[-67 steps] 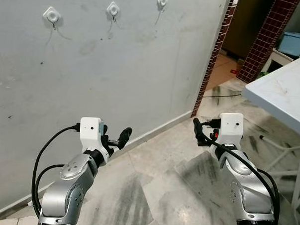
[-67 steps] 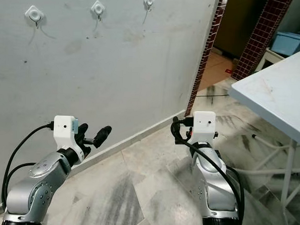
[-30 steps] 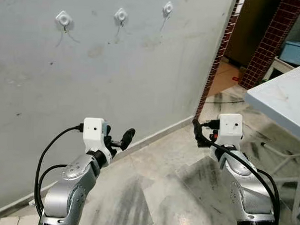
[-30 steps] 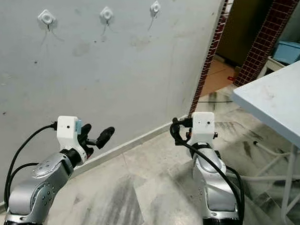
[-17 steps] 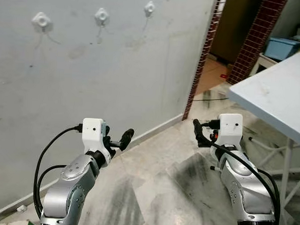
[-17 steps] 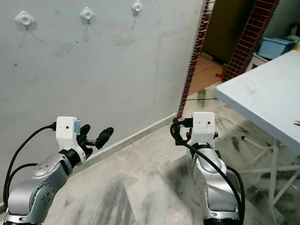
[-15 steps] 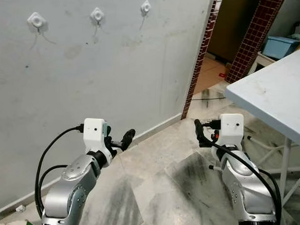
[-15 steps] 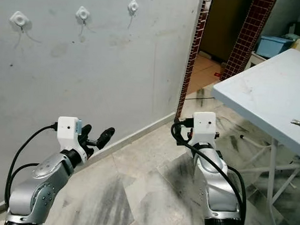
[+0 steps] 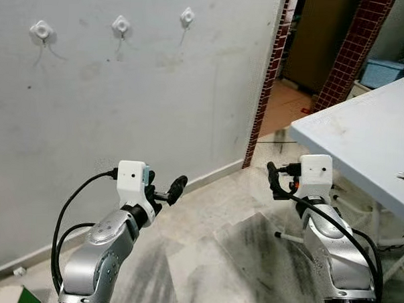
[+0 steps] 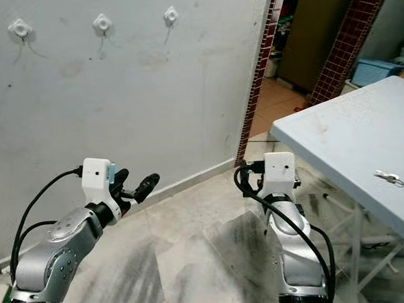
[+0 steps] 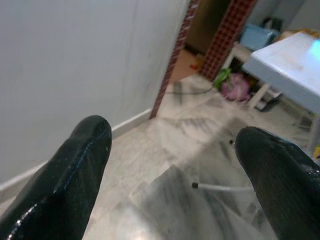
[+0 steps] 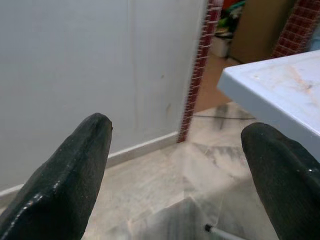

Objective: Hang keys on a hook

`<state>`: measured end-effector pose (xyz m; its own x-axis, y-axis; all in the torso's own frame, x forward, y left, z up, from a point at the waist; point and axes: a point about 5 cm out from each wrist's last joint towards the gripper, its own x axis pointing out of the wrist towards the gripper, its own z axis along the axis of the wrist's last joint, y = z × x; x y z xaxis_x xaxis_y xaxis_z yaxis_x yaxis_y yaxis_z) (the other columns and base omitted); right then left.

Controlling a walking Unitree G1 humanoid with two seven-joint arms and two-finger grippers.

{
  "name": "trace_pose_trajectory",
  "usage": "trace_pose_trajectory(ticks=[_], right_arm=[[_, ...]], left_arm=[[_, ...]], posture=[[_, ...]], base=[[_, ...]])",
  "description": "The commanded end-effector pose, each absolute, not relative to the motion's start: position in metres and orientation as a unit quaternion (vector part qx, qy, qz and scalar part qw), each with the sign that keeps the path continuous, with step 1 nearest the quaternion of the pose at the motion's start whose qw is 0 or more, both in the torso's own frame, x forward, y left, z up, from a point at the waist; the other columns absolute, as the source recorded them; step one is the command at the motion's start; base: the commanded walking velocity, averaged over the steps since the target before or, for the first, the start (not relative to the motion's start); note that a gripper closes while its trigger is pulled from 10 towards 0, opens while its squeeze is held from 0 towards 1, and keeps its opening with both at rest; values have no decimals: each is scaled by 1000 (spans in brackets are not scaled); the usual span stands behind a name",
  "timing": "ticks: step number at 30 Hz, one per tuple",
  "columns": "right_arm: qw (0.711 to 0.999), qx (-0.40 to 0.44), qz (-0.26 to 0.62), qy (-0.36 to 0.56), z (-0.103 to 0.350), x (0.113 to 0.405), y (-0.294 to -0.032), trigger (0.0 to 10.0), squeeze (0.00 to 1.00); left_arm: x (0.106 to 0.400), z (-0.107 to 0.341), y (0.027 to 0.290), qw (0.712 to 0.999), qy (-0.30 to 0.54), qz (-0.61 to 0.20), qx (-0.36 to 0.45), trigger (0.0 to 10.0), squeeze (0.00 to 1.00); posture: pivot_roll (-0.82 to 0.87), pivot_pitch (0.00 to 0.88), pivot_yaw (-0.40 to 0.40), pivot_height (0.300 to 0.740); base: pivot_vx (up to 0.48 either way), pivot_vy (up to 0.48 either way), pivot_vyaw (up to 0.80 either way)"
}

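Note:
A small bunch of keys (image 10: 388,177) lies on the white table (image 10: 336,140) at my right, well beyond my right gripper. Three white hooks (image 9: 120,25) are fixed high on the grey wall, up and left of both arms. My left gripper (image 9: 168,190) is held out in front of me at waist height, open and empty, with floor showing between its fingers (image 11: 75,165). My right gripper (image 9: 273,180) is raised the same way near the table's corner, open with nothing between its fingers (image 12: 75,170).
A doorway (image 9: 314,49) with red tiled pillars opens to the right of the wall. A blue bin (image 9: 393,69) stands behind the table. The table's white legs (image 9: 299,237) cross the marble floor near my right arm.
The view has swung to the right: the hooks have slid left, and more of the table, with the keys on it, has come into sight. Both arms keep their pose.

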<state>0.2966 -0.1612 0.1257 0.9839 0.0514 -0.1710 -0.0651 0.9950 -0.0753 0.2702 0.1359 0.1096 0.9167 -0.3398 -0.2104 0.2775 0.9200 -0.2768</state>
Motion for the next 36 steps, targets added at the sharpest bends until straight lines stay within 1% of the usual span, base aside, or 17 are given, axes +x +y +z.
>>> trace_pose_trajectory(ticks=[1,13,36], right_arm=[[995,-44,21,81,128,297,-167,10000,0],[995,-45,26,80,129,297,-165,10000,0],[996,-42,27,79,132,300,-162,10000,0]], left_arm=[[271,115,134,972,119,-162,-122,10000,0],[272,114,134,973,119,-158,-120,10000,0],[278,119,139,974,114,-144,-135,10000,0]], posture=[[-13,0,3,740],[-16,0,-1,740],[-17,4,-6,740]], base=[[0,-349,0],[0,-328,0],[0,0,0]])
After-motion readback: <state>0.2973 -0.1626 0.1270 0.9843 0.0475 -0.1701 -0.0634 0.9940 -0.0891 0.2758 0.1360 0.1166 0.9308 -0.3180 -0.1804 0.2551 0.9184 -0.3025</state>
